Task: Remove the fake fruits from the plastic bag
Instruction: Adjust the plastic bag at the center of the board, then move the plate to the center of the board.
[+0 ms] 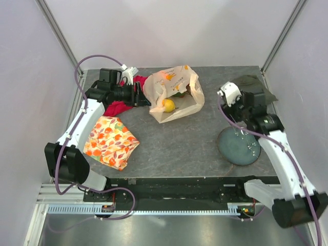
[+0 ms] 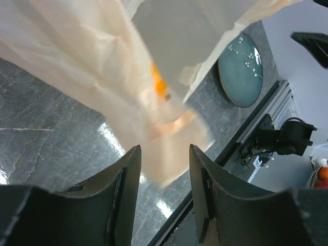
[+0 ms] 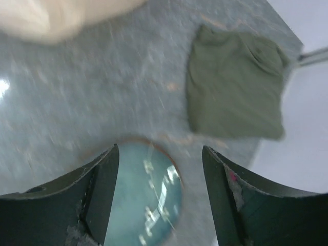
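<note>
At the left of the table (image 1: pixel 174 148) lies a folded orange-flowered cloth (image 1: pixel 110 141), and behind it a red cloth (image 1: pixel 117 108) shows from under the left arm. The left gripper (image 2: pixel 164 148) reaches across that red cloth to the left edge of the plastic bag (image 1: pixel 177 84). Its jaws stand apart and grip nothing. In the left wrist view a loose end of the thin peach film hangs just beyond the fingertips and partly across the gap between them, but neither finger (image 2: pixel 127 189) presses on it.

The bag lies crumpled at the back middle of the table, its mouth turned toward the near side. A yellow fruit (image 1: pixel 168 105) sits just inside that opening, to the right of the left gripper and near it. Darker shapes lie deeper in the bag behind it — what they are cannot be told.

Further right, well apart from the bag, the right gripper (image 3: pixel 160 149) hangs released, jaws wide and empty, above the far edge of a teal plate (image 1: pixel 239 145). Its wrist view is blurred. A dark green cloth (image 1: pixel 256 83) lies at the far right corner.
</note>
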{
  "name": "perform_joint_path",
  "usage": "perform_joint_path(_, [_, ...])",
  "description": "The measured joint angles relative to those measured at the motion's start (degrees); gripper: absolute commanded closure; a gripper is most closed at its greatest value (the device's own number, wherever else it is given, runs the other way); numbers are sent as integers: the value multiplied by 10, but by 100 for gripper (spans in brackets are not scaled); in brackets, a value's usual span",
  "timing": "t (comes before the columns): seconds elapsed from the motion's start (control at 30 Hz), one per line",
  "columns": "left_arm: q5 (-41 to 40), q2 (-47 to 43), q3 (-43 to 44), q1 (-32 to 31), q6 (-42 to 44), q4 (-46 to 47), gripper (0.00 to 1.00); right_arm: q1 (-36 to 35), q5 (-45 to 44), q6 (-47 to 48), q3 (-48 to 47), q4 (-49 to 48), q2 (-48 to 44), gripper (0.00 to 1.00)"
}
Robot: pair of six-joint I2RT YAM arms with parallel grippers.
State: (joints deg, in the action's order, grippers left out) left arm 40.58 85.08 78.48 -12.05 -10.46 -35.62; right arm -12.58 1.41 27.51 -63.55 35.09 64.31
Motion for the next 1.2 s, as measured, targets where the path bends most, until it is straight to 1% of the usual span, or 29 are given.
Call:
perform_joint_path(0.03, [0,0,1,-1,0,-1,54,12,6,35,9,33,-35,28])
perform_joint_path(0.07, [0,1,4,-1,0,-2,56,18,9,59,17,59,-57,31])
perform_joint_path(0.1, [0,2,8,-1,0,-2,61,20,12,75,24,76,-70,35])
perform_joint_path(0.13, [0,3,14,-1,0,-2,64,20,14,92,35,90,-81,40])
perform_joint_path(0.17, [0,4,20,-1,0,-2,66,19,14,106,47,101,-83,53])
perform_joint_path(0.23, [0,10,40,-1,0,-2,70,18,11,125,81,109,-55,62])
perform_joint_path(0.27, [0,13,50,-1,0,-2,71,19,9,130,96,108,-36,70])
perform_joint_path(0.3, [0,16,60,-1,0,0,74,19,1,133,118,103,1,72])
perform_joint_path(0.33, [0,17,67,-1,0,2,75,19,-3,139,134,95,30,77])
perform_joint_path(0.43, [1,19,78,-1,0,3,77,19,-22,154,179,75,124,83])
perform_joint_path(0.53, [2,19,78,-1,0,4,77,19,-32,166,182,61,198,85])
perform_joint_path(0.7, [2,18,78,-1,3,4,77,6,-39,181,137,91,249,86])
perform_joint_path(0.83, [1,12,78,-1,10,4,77,-28,-64,202,116,118,278,86])
perform_joint_path(0.97, [0,0,78,-1,19,2,76,-76,-51,204,85,137,303,85])
perform_joint_path(1.03, [-4,-9,78,-1,25,0,73,-105,-26,203,60,144,320,85])
perform_joint_path(1.13, [-19,-21,77,-1,32,-3,61,-153,25,199,21,147,346,84])
perform_joint_path(1.17, [-26,-24,77,-1,33,-5,53,-168,39,198,11,147,352,84])
perform_joint_path(1.2, [-32,-27,77,0,35,-7,50,-186,53,198,0,145,360,83])
